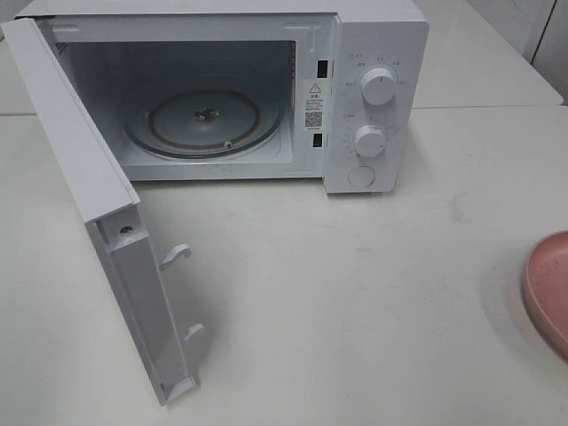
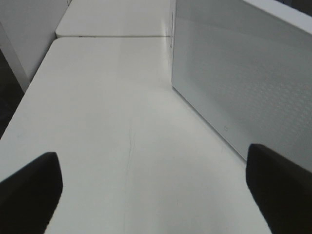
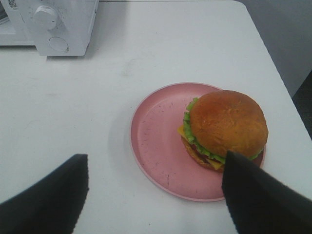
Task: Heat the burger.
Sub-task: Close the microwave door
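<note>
The microwave point(image 1: 213, 89) stands with its door point(image 1: 98, 222) swung wide, ready for loading; the left gripper point(image 2: 151, 190) hovers spread wide and empty beside it. At three o'clock on the tabletop point(image 1: 355, 293), the burger point(image 3: 225, 127) sits on the pink plate point(image 3: 156, 141), with the right gripper point(image 3: 156, 195) gaping wide above.

Exterior high: looks down from above and in front at the open microwave point(image 1: 266, 89) on the white table point(image 1: 355, 293); the pink plate point(image 1: 550, 288) is cut by the right edge.
Left wrist: low and near over the table, facing along the microwave's door point(image 2: 243, 83).
Right wrist: looks down steeply, near the plate with the burger point(image 3: 226, 126).
Shared: microwave knobs point(image 3: 47, 17), plate, table.
</note>
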`<state>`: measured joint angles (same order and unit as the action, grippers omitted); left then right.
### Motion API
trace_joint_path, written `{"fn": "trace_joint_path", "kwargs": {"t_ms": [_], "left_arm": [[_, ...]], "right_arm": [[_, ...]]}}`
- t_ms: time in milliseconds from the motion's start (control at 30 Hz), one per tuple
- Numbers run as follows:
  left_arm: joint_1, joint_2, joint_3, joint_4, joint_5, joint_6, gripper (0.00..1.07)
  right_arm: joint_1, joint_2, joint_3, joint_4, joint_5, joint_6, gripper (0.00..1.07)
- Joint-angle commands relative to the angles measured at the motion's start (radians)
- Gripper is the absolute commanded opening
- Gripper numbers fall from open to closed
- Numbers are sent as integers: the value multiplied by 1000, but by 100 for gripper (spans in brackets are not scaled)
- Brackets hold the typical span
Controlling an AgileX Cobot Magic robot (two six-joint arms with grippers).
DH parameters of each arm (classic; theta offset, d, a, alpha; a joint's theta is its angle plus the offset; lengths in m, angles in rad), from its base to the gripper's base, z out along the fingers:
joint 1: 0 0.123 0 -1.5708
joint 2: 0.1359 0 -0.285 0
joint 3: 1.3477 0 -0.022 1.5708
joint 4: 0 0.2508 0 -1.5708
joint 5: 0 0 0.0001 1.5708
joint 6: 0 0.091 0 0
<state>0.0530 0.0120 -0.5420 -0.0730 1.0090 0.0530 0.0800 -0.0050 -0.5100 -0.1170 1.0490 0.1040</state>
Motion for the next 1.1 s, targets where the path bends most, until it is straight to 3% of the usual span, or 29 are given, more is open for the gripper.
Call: {"fn": "trace_joint_path", "kwargs": {"t_ms": [33,100,200,267,300,333,367,400,433,767,833,867,933,1000,1100], "left_arm": [[1,35,-12,-1,-46,-2,89],[1,110,-12,-3,-90,-2,65],[1,126,-12,-3,-99,-2,59],[1,204,-12,-7,-151,-5,34],[1,204,-12,-7,-151,-5,34],[1,233,-12,-7,-184,-5,22],[1,233,-12,-7,-184,-5,22],[1,245,-12,-7,-198,-5,15],[1,275,-12,-6,-227,-5,0],[-1,352,49,-9,-433,-2,0],[-1,368,145,-40,-602,7,0],[-1,368,145,-40,-602,7,0],[-1,371,170,-52,-655,22,0],[-1,381,259,-86,-848,88,0],[-1,381,299,-87,-941,105,0]], "right_arm": [[-9,-25,4,-2,-10,-9,75],[-9,-25,4,-2,-10,-9,75],[-9,-25,4,-2,-10,-9,75],[-9,-25,4,-2,-10,-9,75],[-9,-25,4,-2,-10,-9,75],[-9,-25,4,-2,-10,-9,75],[-9,-25,4,-2,-10,-9,75],[-9,-25,4,-2,-10,-9,75],[-9,-25,4,-2,-10,-9,75],[-9,-25,4,-2,-10,-9,75],[-9,-25,4,-2,-10,-9,75],[-9,-25,4,-2,-10,-9,75],[-9,-25,4,-2,-10,-9,75],[-9,-25,4,-2,-10,-9,75],[-9,-25,4,-2,-10,-9,75]]}}
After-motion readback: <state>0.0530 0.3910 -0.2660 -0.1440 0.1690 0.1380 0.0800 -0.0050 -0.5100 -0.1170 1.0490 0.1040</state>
